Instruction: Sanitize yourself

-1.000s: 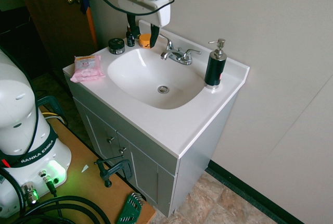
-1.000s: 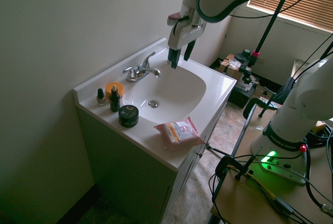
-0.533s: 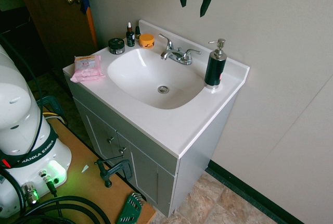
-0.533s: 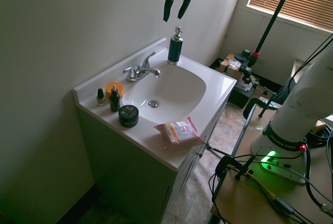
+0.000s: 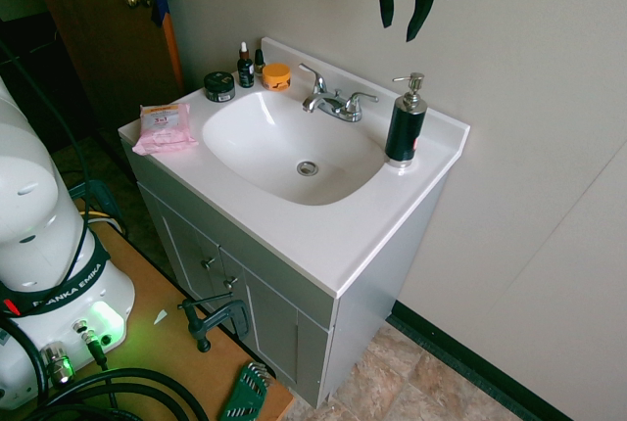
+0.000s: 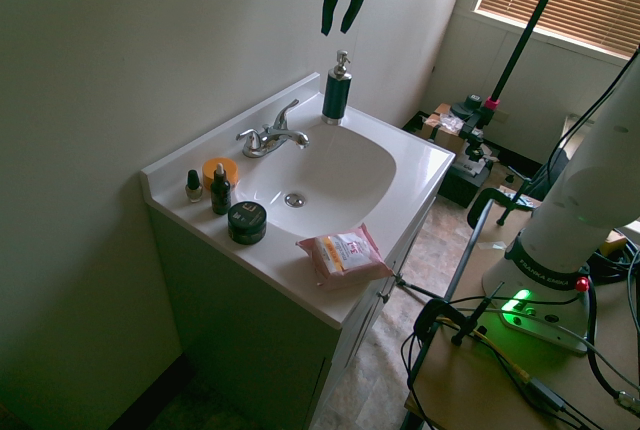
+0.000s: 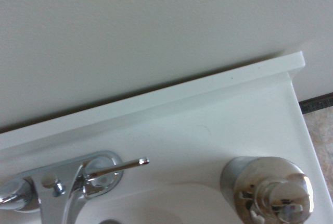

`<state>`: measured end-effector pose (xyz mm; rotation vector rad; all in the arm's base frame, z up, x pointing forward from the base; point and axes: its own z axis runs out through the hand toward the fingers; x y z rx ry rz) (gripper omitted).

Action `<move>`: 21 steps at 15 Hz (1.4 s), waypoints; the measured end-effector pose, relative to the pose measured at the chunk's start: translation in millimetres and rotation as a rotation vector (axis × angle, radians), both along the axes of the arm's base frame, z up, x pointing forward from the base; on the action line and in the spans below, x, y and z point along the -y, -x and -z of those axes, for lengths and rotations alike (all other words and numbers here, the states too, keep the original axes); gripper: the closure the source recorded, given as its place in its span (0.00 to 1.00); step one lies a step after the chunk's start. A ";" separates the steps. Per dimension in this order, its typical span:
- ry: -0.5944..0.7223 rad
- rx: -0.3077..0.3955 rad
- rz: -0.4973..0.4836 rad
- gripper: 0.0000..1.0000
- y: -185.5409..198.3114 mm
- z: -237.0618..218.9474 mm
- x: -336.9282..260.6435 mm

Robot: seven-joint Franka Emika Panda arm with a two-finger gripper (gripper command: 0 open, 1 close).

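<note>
Boxy white hand w/ two slim black fingers, i.e. the gripper (image 5: 403, 13), hangs high over the back right corner of the white vanity top (image 5: 323, 235), pointing straight down. Fingers stand apart w/ a visible gap, nothing between them. Empty air betw. fingertips and everything below.

Directly under it: dark pump dispenser bottle w/ chrome pump head (image 5: 406, 121), upright on the counter corner, well below the fingers, not touched. In the wrist view the chrome pump top (image 7: 271, 191) shows from above, next to the chrome two-handle faucet (image 7: 67, 179).

Faucet sits at the back rim of the oval white sink basin (image 5: 260, 137). Further along the back edge: small orange round tin (image 5: 276, 75), two small dark dropper bottles (image 5: 245, 67), black round jar (image 5: 219, 86). Pink wipes pack (image 5: 163, 127) lies flat at the front left corner.

Rest of the white robot arm (image 5: 44, 245): bulky rounded base on a wooden table beside the vanity, green light lit.
</note>
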<state>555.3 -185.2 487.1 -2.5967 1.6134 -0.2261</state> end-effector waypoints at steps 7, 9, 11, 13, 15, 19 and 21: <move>-0.007 -0.031 0.026 1.00 0.1 27.7 26.3; -0.006 -0.039 0.025 1.00 -3.2 37.0 26.2; -0.005 -0.045 0.025 1.00 -5.6 44.2 26.4; -0.005 -0.047 0.029 1.00 -6.1 47.9 28.6; -0.008 -0.045 0.037 1.00 -4.9 47.5 31.9; -0.012 -0.025 0.054 1.00 -5.9 38.6 38.7; -0.009 -0.018 0.056 1.00 -6.7 34.4 40.5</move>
